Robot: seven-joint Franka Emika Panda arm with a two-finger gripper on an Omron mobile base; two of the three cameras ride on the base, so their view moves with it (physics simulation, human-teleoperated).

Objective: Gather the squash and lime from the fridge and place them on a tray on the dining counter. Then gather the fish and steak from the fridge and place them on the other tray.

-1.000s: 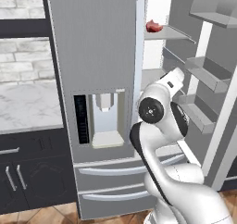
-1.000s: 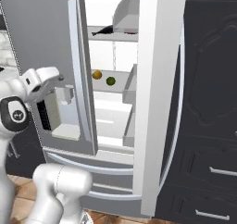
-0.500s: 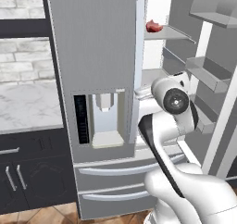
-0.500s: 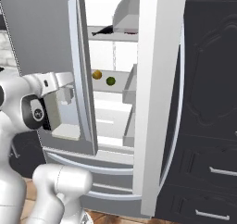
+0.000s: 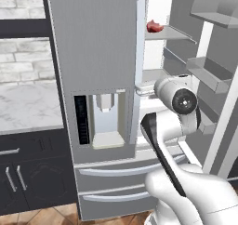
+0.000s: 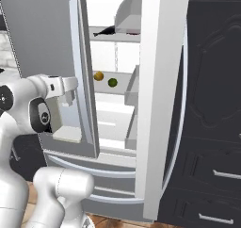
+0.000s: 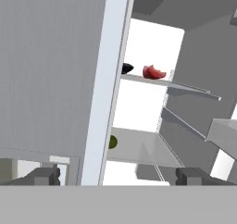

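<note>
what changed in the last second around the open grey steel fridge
The white arm swung right, carrying its open two-finger gripper from in front of the closed left door toward the fridge opening; nothing was taken hold of. The small yellow squash and green lime on the middle shelf, and the red steak and dark slim fish on the upper shelf, stayed put.

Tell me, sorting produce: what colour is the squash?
Yellow; the squash shows best in the right base view.
</note>
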